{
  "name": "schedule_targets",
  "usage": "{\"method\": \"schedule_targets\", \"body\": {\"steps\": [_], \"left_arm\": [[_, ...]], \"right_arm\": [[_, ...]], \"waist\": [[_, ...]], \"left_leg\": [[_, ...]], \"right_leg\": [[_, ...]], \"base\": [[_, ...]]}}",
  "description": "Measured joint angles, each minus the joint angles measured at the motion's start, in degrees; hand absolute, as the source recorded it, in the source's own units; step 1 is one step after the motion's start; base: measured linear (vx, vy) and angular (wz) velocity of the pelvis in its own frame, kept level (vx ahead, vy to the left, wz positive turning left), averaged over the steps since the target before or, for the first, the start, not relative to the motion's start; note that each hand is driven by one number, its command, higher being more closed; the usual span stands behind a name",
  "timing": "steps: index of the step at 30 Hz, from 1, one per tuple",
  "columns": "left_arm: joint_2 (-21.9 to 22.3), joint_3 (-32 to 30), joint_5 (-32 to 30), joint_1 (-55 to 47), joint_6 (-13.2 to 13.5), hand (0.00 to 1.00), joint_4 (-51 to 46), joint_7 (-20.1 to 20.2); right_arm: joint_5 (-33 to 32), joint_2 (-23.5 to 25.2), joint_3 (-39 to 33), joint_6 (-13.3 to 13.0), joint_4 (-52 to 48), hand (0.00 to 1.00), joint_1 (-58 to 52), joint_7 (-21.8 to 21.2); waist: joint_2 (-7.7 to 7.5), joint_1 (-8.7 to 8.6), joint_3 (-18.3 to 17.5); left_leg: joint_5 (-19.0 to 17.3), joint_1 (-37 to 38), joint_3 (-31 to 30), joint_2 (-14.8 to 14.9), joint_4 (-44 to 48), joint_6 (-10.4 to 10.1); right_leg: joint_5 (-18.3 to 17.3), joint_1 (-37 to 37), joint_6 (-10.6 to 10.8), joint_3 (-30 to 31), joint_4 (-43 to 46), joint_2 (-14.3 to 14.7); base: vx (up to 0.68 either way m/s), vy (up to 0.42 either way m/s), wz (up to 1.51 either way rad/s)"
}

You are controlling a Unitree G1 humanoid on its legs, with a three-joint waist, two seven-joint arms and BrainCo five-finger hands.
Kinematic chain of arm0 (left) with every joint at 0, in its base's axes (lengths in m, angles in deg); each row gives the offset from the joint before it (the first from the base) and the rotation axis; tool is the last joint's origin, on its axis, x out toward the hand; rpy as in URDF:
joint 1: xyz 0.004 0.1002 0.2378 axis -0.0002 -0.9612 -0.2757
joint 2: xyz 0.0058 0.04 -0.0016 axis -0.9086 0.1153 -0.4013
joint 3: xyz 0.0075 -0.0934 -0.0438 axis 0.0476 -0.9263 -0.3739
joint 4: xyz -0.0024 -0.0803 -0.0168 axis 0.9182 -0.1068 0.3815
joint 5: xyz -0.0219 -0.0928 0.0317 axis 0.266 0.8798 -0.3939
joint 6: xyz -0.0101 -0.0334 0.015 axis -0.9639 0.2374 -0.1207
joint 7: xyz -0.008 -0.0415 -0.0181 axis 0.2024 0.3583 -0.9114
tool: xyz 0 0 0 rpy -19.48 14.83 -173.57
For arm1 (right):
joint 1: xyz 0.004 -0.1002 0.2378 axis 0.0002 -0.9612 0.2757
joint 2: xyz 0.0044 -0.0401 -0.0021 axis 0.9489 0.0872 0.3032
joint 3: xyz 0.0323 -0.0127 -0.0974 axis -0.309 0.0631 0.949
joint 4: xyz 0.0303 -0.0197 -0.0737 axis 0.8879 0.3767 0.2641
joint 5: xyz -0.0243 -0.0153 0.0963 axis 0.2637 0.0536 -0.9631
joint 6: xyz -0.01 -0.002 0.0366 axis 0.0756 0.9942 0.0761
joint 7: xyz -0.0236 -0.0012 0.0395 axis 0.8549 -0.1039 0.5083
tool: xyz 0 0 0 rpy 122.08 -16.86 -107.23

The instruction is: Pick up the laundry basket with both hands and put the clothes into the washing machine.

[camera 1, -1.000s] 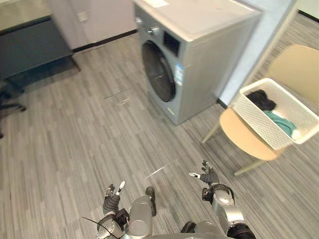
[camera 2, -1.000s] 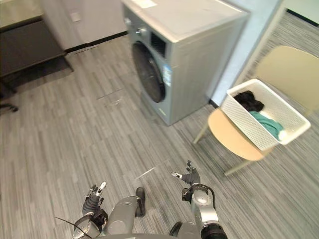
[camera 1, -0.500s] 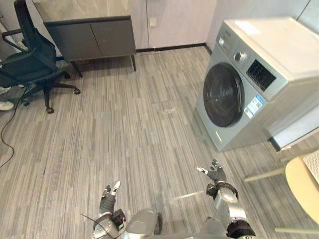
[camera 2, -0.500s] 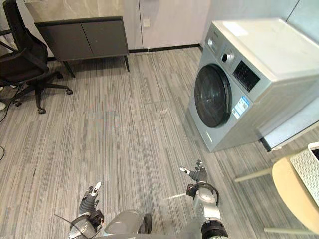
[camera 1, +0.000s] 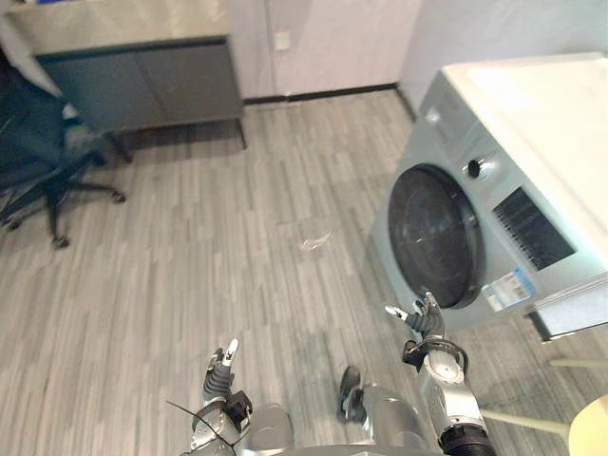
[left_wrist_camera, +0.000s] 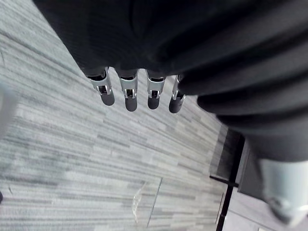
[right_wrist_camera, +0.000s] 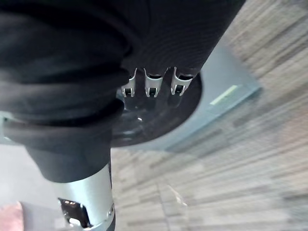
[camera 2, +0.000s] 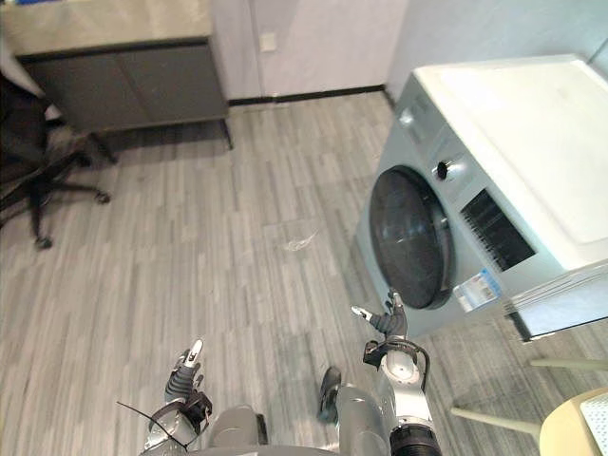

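Note:
The silver washing machine (camera 1: 532, 190) stands at the right, its round dark door (camera 1: 432, 237) closed and facing the open floor. My right hand (camera 1: 423, 323) hangs low in front of that door, fingers straight and holding nothing; the right wrist view shows the door (right_wrist_camera: 159, 120) just past its fingers (right_wrist_camera: 150, 85). Down at the lower left, my left hand (camera 1: 220, 370) is open over bare floor, its fingers (left_wrist_camera: 129, 96) straight in the left wrist view.
A grey cabinet (camera 1: 142, 81) lines the back wall, with a black office chair (camera 1: 38, 161) at the far left. A clear scrap (camera 1: 313, 239) lies on the wood-pattern floor. A beige chair seat's corner (camera 1: 597, 427) shows at the bottom right.
The camera has swung: a second ago the basket on the beige chair was in view, now the washer's front is closer at the right. Both hands stay low and open.

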Motion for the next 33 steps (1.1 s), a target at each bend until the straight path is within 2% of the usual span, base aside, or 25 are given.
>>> {"method": "schedule_targets", "body": {"steps": [1,2,3,5,6,8,9,10,11,12,13,14,16,17,18,19,20,22,23,24,26,27,29,33], "left_arm": [[0.0,0.1,0.0,0.0,0.0,0.00,-0.4,0.0],[0.0,-0.2,0.0,0.0,0.0,0.00,-1.1,-0.1],[0.0,-0.4,0.0,-0.2,0.0,0.00,-1.4,-0.1],[0.1,-0.9,0.0,-1.2,0.0,0.00,-1.6,-0.2],[0.1,-0.9,0.0,-1.4,0.0,0.00,-1.6,-0.3],[0.3,-0.8,0.0,-2.8,-0.1,0.00,-1.7,-0.4],[0.4,-0.8,0.0,-3.1,-0.1,0.00,-1.7,-0.6],[1.0,-0.7,0.0,-3.7,-0.1,0.00,-1.7,-1.1],[1.1,-0.6,0.1,-4.1,-0.2,0.00,-1.2,-1.5],[1.1,-1.3,0.4,-3.7,-0.1,0.00,-1.0,-1.9],[0.9,-1.8,1.1,-3.1,0.2,0.00,-1.8,-2.7],[0.9,-1.4,1.3,-3.2,0.8,0.00,-2.9,-2.8],[0.9,-0.3,2.2,-3.0,1.1,0.00,-2.6,-2.8],[0.9,0.2,2.3,-2.7,1.2,0.00,-2.6,-2.8],[0.8,0.7,2.4,-2.6,1.3,0.00,-2.3,-2.8],[0.9,1.0,2.5,-2.5,1.5,0.00,-2.1,-2.8],[0.8,1.5,2.6,-2.1,1.8,0.00,-1.7,-2.9],[0.7,2.1,3.7,-0.5,2.8,0.00,-0.9,-3.3],[0.6,2.8,4.9,0.6,3.0,0.00,-0.6,-3.9],[0.6,3.0,5.1,1.6,3.2,0.00,-0.4,-3.8],[0.0,2.9,5.1,2.8,3.9,0.00,0.5,-3.9],[-0.1,2.9,5.1,3.1,4.1,0.00,0.9,-3.9],[0.0,3.5,5.1,3.7,4.2,0.00,1.7,-4.1],[0.1,4.9,5.4,5.2,4.6,0.00,1.8,-4.1]], "right_arm": [[0.1,0.1,-0.4,0.0,-0.4,0.00,-0.3,0.4],[1.1,0.4,-0.8,0.0,-1.2,0.00,-1.2,1.5],[1.8,0.6,-0.8,0.0,-1.6,0.00,-1.7,2.0],[3.0,2.1,-0.7,0.3,-1.9,0.00,-2.7,2.7],[3.5,2.6,-0.5,0.3,-2.0,0.00,-2.7,3.0],[4.4,3.8,2.3,1.0,-3.7,0.00,-5.5,3.8],[4.5,3.7,3.2,1.2,-4.3,0.00,-6.1,3.8],[4.5,3.6,4.6,1.2,-6.3,0.00,-7.5,4.0],[4.4,3.3,5.6,1.2,-7.7,0.00,-8.0,4.4],[4.4,3.2,6.0,1.2,-7.8,0.00,-8.5,4.7],[4.4,3.3,7.6,1.2,-9.1,0.00,-10.5,4.9],[4.4,3.3,8.5,1.2,-11.0,0.00,-11.6,4.9],[4.7,3.3,8.8,1.2,-14.4,0.00,-11.4,5.3],[5.9,3.3,8.8,1.2,-16.8,0.00,-10.6,6.1],[6.8,3.1,8.8,1.1,-17.6,0.00,-8.3,6.4],[6.9,3.0,8.8,1.2,-17.5,0.00,-6.7,6.8],[7.8,3.1,8.6,1.2,-17.4,0.00,-3.2,8.1],[9.1,3.1,6.7,1.2,-17.1,0.00,2.1,10.3],[9.8,2.3,4.6,1.2,-17.1,0.00,5.7,11.5],[10.8,1.5,2.8,1.2,-17.0,0.00,8.3,12.9],[11.2,-0.2,0.0,1.4,-16.0,0.00,11.3,14.5],[11.2,-1.0,-0.9,1.6,-15.5,0.00,12.3,15.1],[11.3,-3.9,-4.1,2.7,-13.7,0.00,17.6,17.3],[13.4,-8.4,-9.2,4.6,-10.8,0.00,26.2,20.6]], "waist": [[-0.46,0.14,0.2],[-1.17,0.45,0.6],[-1.29,0.50,0.6],[-1.27,0.51,0.9],[-1.19,0.50,1.0],[-1.07,0.61,1.1],[-1.14,0.61,1.1],[-0.52,0.59,0.6],[0.21,0.30,0.5],[0.13,0.24,0.5],[-1.31,-0.31,0.2],[-2.86,0.03,0.1],[-2.60,-0.22,0.3],[-2.69,-0.31,0.6],[-2.73,0.37,0.8],[-2.33,0.79,1.2],[-1.42,2.18,2.2],[-2.13,3.25,3.6],[-1.12,3.31,5.1],[-0.95,2.92,6.6],[-1.29,2.96,8.1],[-1.19,3.01,8.3],[-1.34,2.07,9.2],[-1.27,2.13,11.0]], "left_leg": [[-0.9,-1.0,1.3,0.8,0.9,0.3],[-2.1,-2.9,3.2,1.8,0.9,1.6],[-2.8,-3.6,3.8,2.2,0.2,1.5],[-5.5,-7.4,3.3,2.9,-7.0,-0.7],[-6.0,-7.9,2.4,2.8,-10.3,-1.4],[-6.8,-5.9,-4.0,0.9,-28.4,-3.0],[-6.8,-5.0,-6.5,-0.1,-33.2,-3.1],[-6.7,-1.8,-12.0,-2.4,-43.0,-3.2],[-4.5,-0.1,-14.6,-4.5,-46.7,-9.8],[-5.2,-0.6,-13.6,-5.3,-45.8,-9.4],[-6.0,-1.4,-11.5,-6.3,-44.4,-8.2],[-7.1,-2.3,-9.0,-7.7,-41.6,-7.3],[-9.5,-4.6,-7.0,-7.9,-37.2,-6.2],[-10.6,-5.8,-4.4,-8.0,-35.7,-4.8],[-11.2,-6.5,-0.4,-7.6,-35.5,-3.7],[-11.4,-6.6,1.9,-6.6,-35.6,-2.9],[-11.4,-6.7,6.6,-5.4,-35.8,-2.0],[-11.0,-6.0,10.2,-6.4,-37.0,-1.2],[-10.7,-6.0,10.8,-6.8,-37.3,-1.0],[-10.4,-6.2,10.8,-7.4,-37.3,-0.7],[-10.2,-6.7,10.0,-8.0,-37.3,-1.4],[-10.0,-7.3,9.4,-8.1,-37.4,-2.0],[-9.1,-10.1,7.2,-8.4,-37.6,-3.3],[-6.7,-11.5,6.1,-9.3,-39.8,-2.7]], "right_leg": [[0.0,1.8,0.0,0.9,-1.3,-0.1],[-0.2,5.1,0.3,3.0,-3.5,-0.6],[-0.3,6.2,0.5,3.7,-4.2,-1.1],[-1.6,8.1,2.7,8.8,-5.3,-2.2],[-1.8,8.1,3.0,10.2,-5.2,-2.2],[-3.6,7.6,5.5,16.3,-3.3,-2.7],[-4.6,6.8,6.2,18.2,-2.0,-2.9],[-6.8,4.5,8.5,21.3,0.9,-3.2],[-8.1,2.7,10.6,22.2,2.7,-4.0],[-8.1,2.5,11.3,22.1,3.5,-5.4],[-8.2,0.6,12.3,21.1,6.1,-7.3],[-7.9,-0.1,13.0,19.8,5.8,-9.0],[-6.2,-1.2,15.4,21.9,3.7,-9.4],[-3.8,-2.5,16.4,24.1,1.5,-9.8],[-0.2,-4.3,16.4,25.7,-1.9,-10.5],[1.5,-4.8,15.2,25.3,-3.8,-10.8],[2.3,-7.1,13.7,20.3,-2.9,-12.6],[1.0,-7.9,13.0,6.4,2.2,-17.9],[-0.3,-7.9,12.3,1.3,3.0,-20.4],[-0.7,-8.0,11.8,0.5,4.1,-21.7],[0.8,-8.0,13.9,0.3,4.5,-22.3],[0.8,-8.1,13.9,-0.2,4.4,-22.3],[1.4,-9.6,13.3,-1.5,3.9,-22.0],[3.6,-10.1,13.6,-2.1,1.2,-21.7]], "base": [[0.52,-0.059,-0.46],[0.37,-0.017,-0.42],[0.47,0.059,-0.65],[0.38,0.175,-0.87],[0.19,0.192,-1.06],[0.16,0.369,-1.23],[0.11,0.527,-1.39],[0.03,0.489,-1.49],[0.03,0.492,-1.41],[0.08,0.435,-0.98],[0.10,0.346,-0.69],[0.10,0.400,-0.71],[0.01,0.354,-0.82],[-0.07,0.371,-1.25],[-0.10,0.353,-1.38],[-0.13,0.291,-1.73],[-0.15,0.229,-1.52],[-0.20,0.217,-1.10],[-0.19,0.121,-0.33],[-0.13,0.043,-0.09],[-0.08,-0.046,0.20],[-0.06,-0.094,0.29],[-0.04,-0.088,0.21],[-0.01,-0.044,0.11]]}}
